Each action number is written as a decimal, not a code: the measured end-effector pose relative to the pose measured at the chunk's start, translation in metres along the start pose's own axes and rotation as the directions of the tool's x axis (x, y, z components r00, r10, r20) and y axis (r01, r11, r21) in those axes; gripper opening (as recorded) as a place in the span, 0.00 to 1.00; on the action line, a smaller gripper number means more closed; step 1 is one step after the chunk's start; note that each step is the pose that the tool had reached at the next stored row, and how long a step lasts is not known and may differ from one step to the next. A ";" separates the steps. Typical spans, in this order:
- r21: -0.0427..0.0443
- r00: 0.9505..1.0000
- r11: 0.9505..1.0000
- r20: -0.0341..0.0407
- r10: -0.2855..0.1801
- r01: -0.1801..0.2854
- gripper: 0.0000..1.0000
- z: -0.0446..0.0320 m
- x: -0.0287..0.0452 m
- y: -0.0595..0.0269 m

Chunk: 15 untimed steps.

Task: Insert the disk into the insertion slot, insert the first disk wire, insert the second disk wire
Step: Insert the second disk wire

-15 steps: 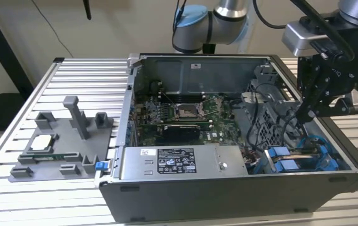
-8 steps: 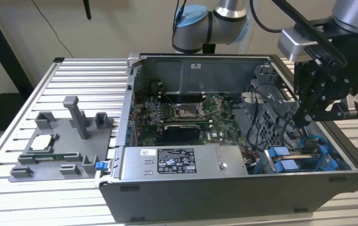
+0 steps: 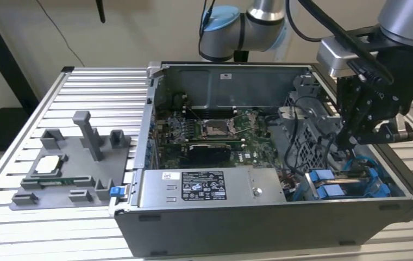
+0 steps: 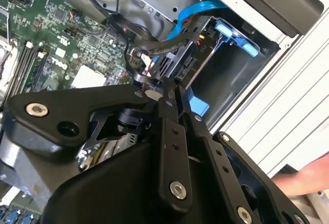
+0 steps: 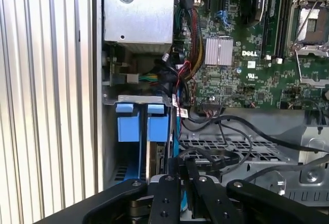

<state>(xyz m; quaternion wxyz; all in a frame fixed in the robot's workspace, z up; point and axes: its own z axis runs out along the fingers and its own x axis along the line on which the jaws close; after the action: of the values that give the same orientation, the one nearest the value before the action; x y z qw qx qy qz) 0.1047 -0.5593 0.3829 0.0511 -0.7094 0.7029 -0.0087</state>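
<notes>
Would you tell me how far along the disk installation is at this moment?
Done, apparently: a blue-tabbed disk carrier sits in the insertion slot. In hand: the pincer, shut, is at the black wires beside that cage; whether it grips one is unclear. Left: no wire can be confirmed as plugged in.

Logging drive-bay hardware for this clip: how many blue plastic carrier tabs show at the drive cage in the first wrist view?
2. One blue tab and a second blue tab sit side by side at the drive cage, beside the case wall. Others may be hidden behind the hand.
</notes>
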 end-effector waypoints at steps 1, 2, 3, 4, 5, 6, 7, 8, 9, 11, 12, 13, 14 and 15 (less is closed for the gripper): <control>0.000 1.000 1.000 -0.001 0.000 0.000 0.00 0.0006 0.0001 0.0002; 0.000 1.000 1.000 -0.002 0.000 0.000 0.00 0.0010 0.0002 0.0004; 0.000 1.000 1.000 -0.003 0.000 0.000 0.00 0.0015 0.0002 0.0005; 0.000 1.000 1.000 -0.004 0.000 0.000 0.00 0.0019 0.0003 0.0006; 0.000 1.000 1.000 -0.005 0.000 0.000 0.00 0.0022 0.0003 0.0007; 0.000 1.000 1.000 -0.005 0.000 0.000 0.00 0.0022 0.0004 0.0007; 0.000 1.000 1.000 -0.005 0.000 0.000 0.00 0.0022 0.0004 0.0007; 0.000 1.000 1.000 -0.005 0.000 0.000 0.00 0.0022 0.0004 0.0007; 0.000 1.000 1.000 -0.005 0.000 0.000 0.00 0.0023 0.0003 0.0007; 0.000 1.000 1.000 -0.005 0.000 0.000 0.00 0.0024 0.0003 0.0007; 0.000 1.000 1.000 -0.005 0.000 0.000 0.00 0.0024 0.0003 0.0007; 0.000 1.000 1.000 -0.005 0.000 0.000 0.00 0.0026 0.0003 0.0008; 0.000 1.000 1.000 -0.005 0.000 0.000 0.00 0.0029 0.0003 0.0008; 0.000 1.000 1.000 -0.006 -0.001 0.001 0.00 0.0033 0.0004 0.0008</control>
<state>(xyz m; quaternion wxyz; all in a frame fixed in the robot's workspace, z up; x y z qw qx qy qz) 0.1042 -0.5595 0.3795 0.0491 -0.7096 0.7029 -0.0106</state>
